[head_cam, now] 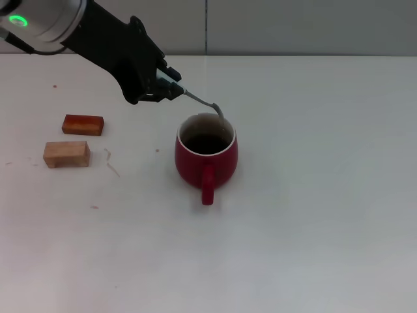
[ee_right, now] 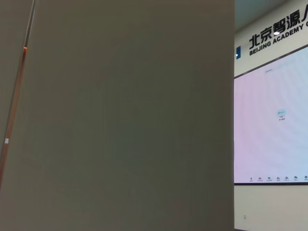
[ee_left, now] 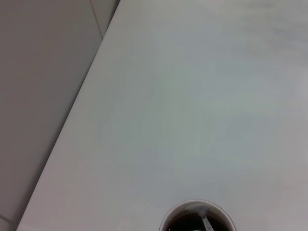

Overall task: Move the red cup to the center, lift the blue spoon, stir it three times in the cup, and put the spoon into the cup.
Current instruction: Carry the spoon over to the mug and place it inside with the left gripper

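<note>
The red cup [head_cam: 206,155] stands upright near the middle of the white table, its handle toward me and its inside dark. My left gripper [head_cam: 172,87] hangs just behind and to the left of the cup, shut on the blue spoon [head_cam: 203,103]. Only the spoon's grey metal neck and bowl show, slanting down to the cup's far rim; its handle is hidden in the fingers. In the left wrist view the cup's rim [ee_left: 197,216] sits at the picture's edge with the spoon's neck [ee_left: 207,222] inside it. My right gripper is out of view, its camera facing a wall.
An orange-red block [head_cam: 83,124] and a tan wooden block [head_cam: 66,154] lie at the left of the table [head_cam: 313,195]. The table's far edge meets a grey wall behind the cup.
</note>
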`<action>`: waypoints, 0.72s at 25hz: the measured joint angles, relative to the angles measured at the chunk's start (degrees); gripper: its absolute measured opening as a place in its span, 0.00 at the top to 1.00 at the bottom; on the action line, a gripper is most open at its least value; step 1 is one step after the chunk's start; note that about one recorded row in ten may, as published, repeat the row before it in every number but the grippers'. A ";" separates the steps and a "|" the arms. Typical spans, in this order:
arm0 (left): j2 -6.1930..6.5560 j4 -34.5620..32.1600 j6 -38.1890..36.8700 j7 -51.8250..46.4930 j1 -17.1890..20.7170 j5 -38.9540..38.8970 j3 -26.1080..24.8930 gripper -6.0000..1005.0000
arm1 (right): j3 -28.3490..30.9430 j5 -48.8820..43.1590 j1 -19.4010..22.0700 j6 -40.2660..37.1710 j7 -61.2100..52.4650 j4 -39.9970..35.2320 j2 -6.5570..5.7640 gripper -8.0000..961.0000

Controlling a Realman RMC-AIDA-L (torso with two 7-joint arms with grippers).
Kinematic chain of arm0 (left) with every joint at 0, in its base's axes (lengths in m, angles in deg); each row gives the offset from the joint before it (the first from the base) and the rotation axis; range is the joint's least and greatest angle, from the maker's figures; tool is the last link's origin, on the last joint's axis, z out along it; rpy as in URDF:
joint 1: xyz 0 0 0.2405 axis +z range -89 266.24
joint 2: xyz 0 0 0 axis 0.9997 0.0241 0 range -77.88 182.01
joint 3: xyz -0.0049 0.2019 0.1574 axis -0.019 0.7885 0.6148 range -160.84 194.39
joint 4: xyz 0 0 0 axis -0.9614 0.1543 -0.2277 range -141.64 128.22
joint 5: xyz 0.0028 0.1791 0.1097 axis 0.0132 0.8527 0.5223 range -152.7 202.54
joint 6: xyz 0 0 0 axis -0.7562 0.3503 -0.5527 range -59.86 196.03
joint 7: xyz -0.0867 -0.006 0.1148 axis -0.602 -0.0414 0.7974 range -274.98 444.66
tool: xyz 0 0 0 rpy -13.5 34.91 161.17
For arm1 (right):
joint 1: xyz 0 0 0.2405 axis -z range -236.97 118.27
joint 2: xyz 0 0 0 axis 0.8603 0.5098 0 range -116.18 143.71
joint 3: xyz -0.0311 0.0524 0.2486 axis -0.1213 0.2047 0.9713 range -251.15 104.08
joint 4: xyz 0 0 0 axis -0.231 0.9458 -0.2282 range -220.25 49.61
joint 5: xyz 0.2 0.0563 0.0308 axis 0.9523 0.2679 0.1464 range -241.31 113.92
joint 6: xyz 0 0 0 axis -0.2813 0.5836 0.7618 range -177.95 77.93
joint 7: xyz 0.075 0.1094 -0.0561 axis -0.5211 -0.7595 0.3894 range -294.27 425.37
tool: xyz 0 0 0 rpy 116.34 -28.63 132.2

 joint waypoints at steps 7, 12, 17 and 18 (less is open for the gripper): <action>-0.04 -0.22 1.27 0.05 0.39 0.18 4.91 0.83 | 0.00 -0.02 0.27 -0.03 0.00 0.22 0.12 0.33; -0.11 -0.32 2.96 0.06 0.34 1.59 7.56 0.83 | 0.00 -0.14 0.59 -0.17 0.00 0.45 0.14 0.33; -0.42 0.00 6.09 -0.38 0.56 4.68 11.89 0.83 | 0.00 -0.19 0.79 -0.29 0.00 0.55 0.14 0.33; -0.46 0.09 6.41 -0.45 0.60 5.04 12.52 0.83 | 0.00 -0.19 0.83 -0.32 0.00 0.57 0.14 0.33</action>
